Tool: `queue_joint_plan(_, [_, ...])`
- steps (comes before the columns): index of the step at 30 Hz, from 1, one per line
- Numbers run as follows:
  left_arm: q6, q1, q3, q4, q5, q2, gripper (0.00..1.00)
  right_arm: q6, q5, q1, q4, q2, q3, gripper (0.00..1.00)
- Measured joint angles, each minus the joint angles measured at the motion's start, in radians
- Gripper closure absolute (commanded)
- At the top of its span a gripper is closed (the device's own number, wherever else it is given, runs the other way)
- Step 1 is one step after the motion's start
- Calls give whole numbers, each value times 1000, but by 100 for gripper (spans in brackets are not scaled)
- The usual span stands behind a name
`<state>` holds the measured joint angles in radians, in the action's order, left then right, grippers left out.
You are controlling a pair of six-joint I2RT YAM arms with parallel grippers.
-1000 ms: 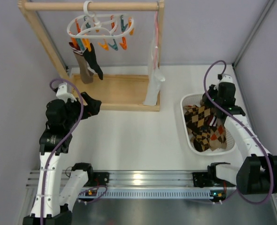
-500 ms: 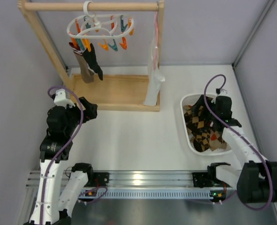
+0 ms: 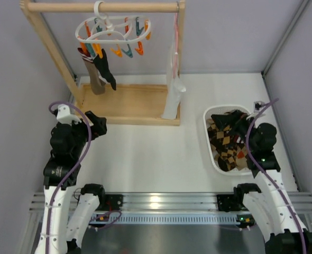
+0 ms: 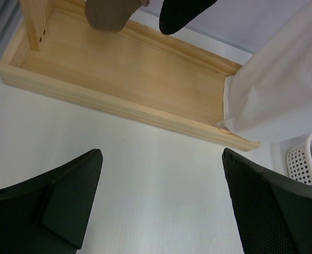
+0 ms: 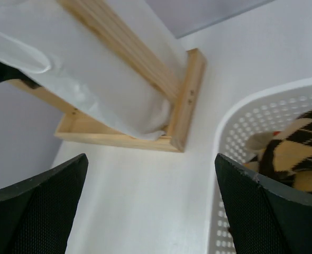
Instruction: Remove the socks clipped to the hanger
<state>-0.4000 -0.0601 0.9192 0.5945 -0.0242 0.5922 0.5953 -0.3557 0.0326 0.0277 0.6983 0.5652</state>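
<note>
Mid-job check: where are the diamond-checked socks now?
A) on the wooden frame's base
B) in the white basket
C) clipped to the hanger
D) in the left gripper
B: the checked socks lie in the white basket at right; a brown sock and a black sock hang from the hanger.

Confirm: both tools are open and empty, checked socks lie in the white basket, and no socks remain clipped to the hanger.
Wrong: the top external view shows a brown sock and a black sock clipped to the hanger. The left tool and right tool are open and empty; checked socks lie in the white basket.
</note>
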Motion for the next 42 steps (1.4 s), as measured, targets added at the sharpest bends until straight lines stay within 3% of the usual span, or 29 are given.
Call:
queue_joint_plan(6, [-20, -1, 32, 5, -20, -44, 2, 169, -122, 90, 260, -106, -196, 1])
queue_joint_plan(8, [-28, -1, 51, 3, -13, -37, 2, 162, -113, 193, 311, -122, -195, 1])
queue_joint_plan(11, [-48, -1, 63, 5, -1, -36, 2, 88, -55, 452, 317, -107, -138, 1])
queue_joint_plan(13, [-64, -1, 70, 5, 10, -40, 2, 7, 32, 623, 298, -47, -56, 1])
queue_joint_plan(17, [-91, -1, 87, 10, 35, -69, 2, -176, 348, 959, 252, 156, 135, 1])
queue_joint_plan(21, [-98, -1, 117, 14, 32, -122, 2, -310, 595, 1129, 229, 427, 333, 0])
queue_joint_plan(25, [-90, -1, 134, 15, -13, -156, 2, -406, 758, 1152, 251, 669, 475, 1])
queue_joint_plan(28, [-77, -1, 132, 24, -48, -168, 2, -471, 788, 1138, 257, 835, 605, 1])
queue_joint_plan(34, [-46, -1, 50, 35, -106, -202, 2, -483, 624, 1027, 187, 1192, 1031, 2])
queue_joint_plan(42, [-43, -39, -86, 58, -150, -199, 2, -509, 454, 858, 132, 1494, 1342, 11])
